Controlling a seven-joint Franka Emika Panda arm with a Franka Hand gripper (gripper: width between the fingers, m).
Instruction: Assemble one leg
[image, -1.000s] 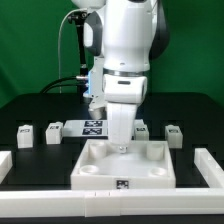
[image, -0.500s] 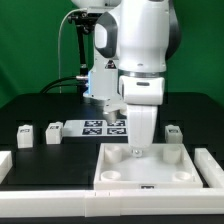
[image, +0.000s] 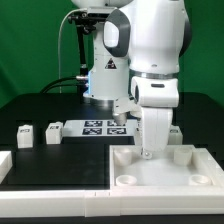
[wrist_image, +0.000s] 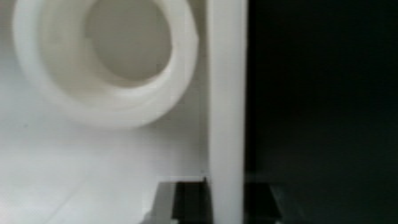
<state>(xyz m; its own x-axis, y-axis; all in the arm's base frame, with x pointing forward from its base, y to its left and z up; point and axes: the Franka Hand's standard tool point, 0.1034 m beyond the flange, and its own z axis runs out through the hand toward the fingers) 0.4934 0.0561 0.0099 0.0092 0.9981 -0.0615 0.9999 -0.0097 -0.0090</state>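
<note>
My gripper (image: 148, 152) is shut on the far wall of the large white table piece (image: 186, 176), which lies flat at the exterior view's front right with its round corner sockets up. In the wrist view the thin white wall (wrist_image: 226, 120) runs between my two dark fingers (wrist_image: 187, 203), with one round socket (wrist_image: 111, 50) beside it. Two small white legs (image: 24, 134) (image: 53, 131) with marker tags stand at the exterior view's left, apart from my gripper. One of the other legs is hidden behind my arm.
The marker board (image: 95, 126) lies on the black table behind the table piece. A white raised border (image: 50, 203) runs along the front, with a white joining block (image: 4, 164) near the middle.
My gripper has moved to the exterior view's right and dragged the table piece with it. One of the two legs on the right has gone out of sight behind my arm.
</note>
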